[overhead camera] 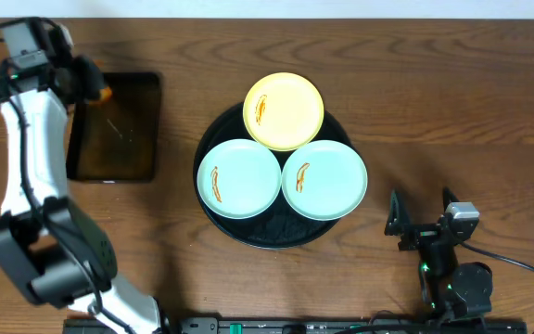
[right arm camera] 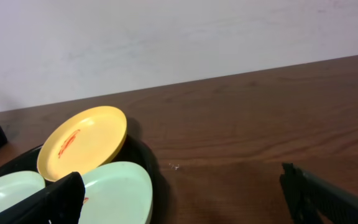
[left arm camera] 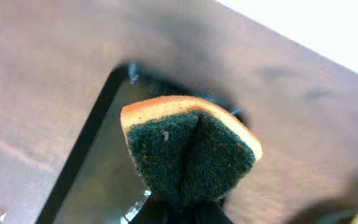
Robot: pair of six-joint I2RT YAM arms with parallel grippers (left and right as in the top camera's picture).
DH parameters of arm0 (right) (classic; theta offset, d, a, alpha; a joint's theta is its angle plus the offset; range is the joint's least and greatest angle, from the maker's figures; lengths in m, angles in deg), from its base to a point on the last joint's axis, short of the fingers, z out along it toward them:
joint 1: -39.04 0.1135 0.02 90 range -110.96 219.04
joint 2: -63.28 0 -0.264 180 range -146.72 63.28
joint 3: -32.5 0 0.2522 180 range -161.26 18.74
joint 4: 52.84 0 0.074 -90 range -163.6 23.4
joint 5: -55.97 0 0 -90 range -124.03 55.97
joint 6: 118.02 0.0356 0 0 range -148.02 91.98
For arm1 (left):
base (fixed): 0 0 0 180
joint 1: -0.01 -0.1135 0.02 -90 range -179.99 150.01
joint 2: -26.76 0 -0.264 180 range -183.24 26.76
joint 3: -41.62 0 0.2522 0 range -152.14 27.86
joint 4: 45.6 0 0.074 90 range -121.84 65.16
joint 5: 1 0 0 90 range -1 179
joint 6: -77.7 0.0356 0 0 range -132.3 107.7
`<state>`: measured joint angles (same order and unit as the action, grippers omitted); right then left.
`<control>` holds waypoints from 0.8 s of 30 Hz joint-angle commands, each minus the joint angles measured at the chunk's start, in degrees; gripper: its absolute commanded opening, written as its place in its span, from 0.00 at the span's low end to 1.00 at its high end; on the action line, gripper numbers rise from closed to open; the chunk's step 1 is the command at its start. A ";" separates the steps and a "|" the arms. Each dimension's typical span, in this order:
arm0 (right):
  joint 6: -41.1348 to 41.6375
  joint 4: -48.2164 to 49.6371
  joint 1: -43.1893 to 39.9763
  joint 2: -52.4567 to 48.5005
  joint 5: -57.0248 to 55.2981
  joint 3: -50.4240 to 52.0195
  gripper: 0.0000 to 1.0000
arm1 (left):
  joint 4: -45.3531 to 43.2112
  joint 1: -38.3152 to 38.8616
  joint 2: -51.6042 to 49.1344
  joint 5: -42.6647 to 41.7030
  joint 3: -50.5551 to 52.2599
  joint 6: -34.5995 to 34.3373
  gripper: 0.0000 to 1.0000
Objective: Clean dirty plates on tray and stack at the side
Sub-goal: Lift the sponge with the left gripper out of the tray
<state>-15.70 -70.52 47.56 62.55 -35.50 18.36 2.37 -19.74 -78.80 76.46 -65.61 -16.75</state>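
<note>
Three smeared plates lie on the round black tray [overhead camera: 219, 218]: a pale yellow plate [overhead camera: 284, 110] at the back, a mint-blue plate [overhead camera: 239, 178] front left, a mint-blue plate [overhead camera: 324, 179] front right. Each has an orange-brown smear. My left gripper [overhead camera: 89, 83] is shut on an orange and dark green sponge [left arm camera: 188, 149], folded in the jaws above the rectangular black tray [overhead camera: 119, 125]. My right gripper [overhead camera: 422, 221] is open and empty, above the table right of the round tray. The right wrist view shows the yellow plate [right arm camera: 82, 148] and a mint plate [right arm camera: 120, 193].
The rectangular black tray at the far left looks wet and shiny [left arm camera: 98, 186]. Bare wooden table [overhead camera: 452, 111] lies to the right of the round tray. A pale wall [right arm camera: 166, 37] runs behind the table's far edge.
</note>
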 commanded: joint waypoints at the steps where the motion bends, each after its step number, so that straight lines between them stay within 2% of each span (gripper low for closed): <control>1: -0.81 -0.20 -0.61 0.09 0.02 0.07 0.99 | -2.36 -1.18 5.09 -11.67 -0.42 0.13 0.07; 4: -0.81 -0.20 -0.61 0.09 0.04 0.07 0.99 | -3.61 -1.75 5.66 -14.40 -0.42 0.11 0.07; 16: -0.81 -0.20 -0.61 0.07 0.02 0.07 0.99 | -2.23 -2.86 4.66 -14.47 2.05 -0.85 0.07; 20: -0.81 -0.20 -0.61 0.09 0.02 0.07 0.99 | -2.84 -3.08 2.93 -14.47 4.35 -9.33 0.08; 24: -0.81 -0.20 -0.61 0.09 0.02 0.07 0.99 | -2.75 -3.23 1.53 -14.49 5.07 -14.93 0.07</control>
<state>-15.70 -70.52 47.56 62.55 -35.50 18.36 -0.23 -22.49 -75.59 63.00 -61.28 -24.23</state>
